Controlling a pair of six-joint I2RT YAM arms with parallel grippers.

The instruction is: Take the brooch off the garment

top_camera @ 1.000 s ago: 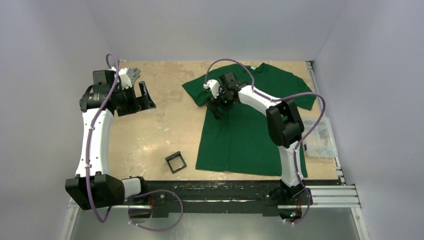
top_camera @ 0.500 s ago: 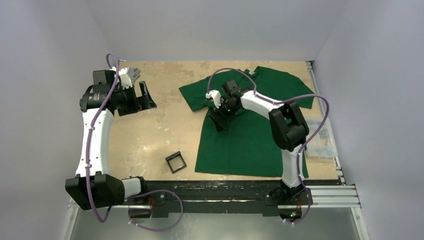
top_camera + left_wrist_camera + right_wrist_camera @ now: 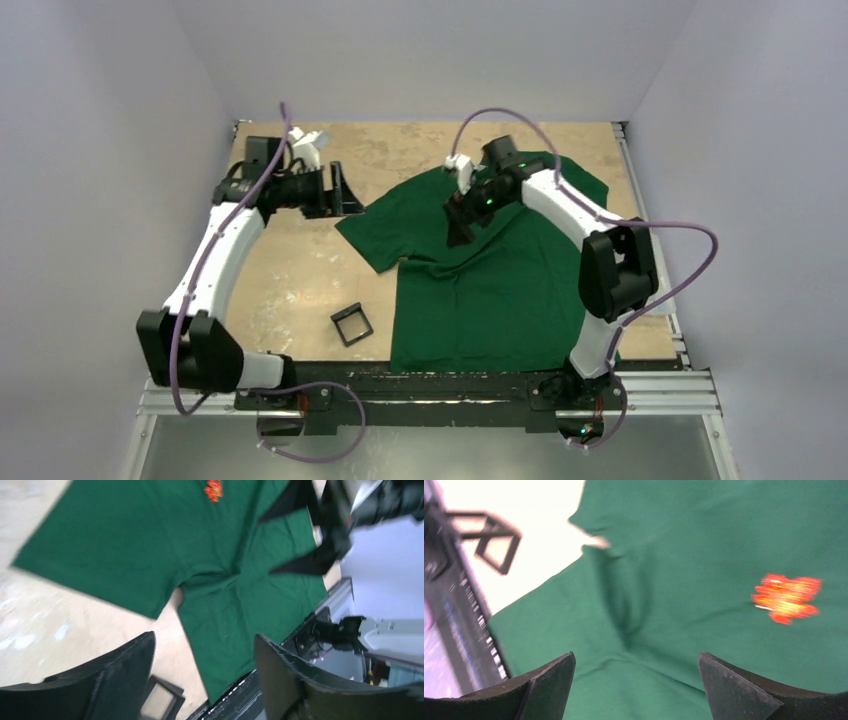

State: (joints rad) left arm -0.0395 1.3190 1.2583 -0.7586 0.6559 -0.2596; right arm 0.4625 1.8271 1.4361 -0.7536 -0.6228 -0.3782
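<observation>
Now, hovering the right gripper (image 3: 461, 220) over the shirt (image 3: 480, 285), jaws spread wide and gripping nothing. Seeing only green cloth in the gap between its fingers (image 3: 541, 690), with a soft crease bunching just ahead of them. Finding the brooch (image 3: 787, 598) (orange-red, jagged, blurred in this wrist view) lying on the cloth ahead of that hand, out past the finger on the right of its own view. Sitting outside the gap, then, and touching neither finger.

Holding the left gripper (image 3: 343, 193) out just beside the edge of the nearest sleeve, likewise gaping, with nothing between its fingers. Looking past those fingers at the sleeve and the body of the shirt, spreading mostly flat over the table (image 3: 300, 270) and clear of the hand. Catching the brooch far ahead of this hand, up at the far edge of its view, well apart from it, with the right gripper's dark fingers hanging just beside the ornament.

Noting a small black square frame (image 3: 351, 325) lying on bare table, peeking out just behind one left finger in the wrist view. Placing it well apart from the right hand too, off beyond the shirt's edge.

Not making out the brooch from the top camera.
</observation>
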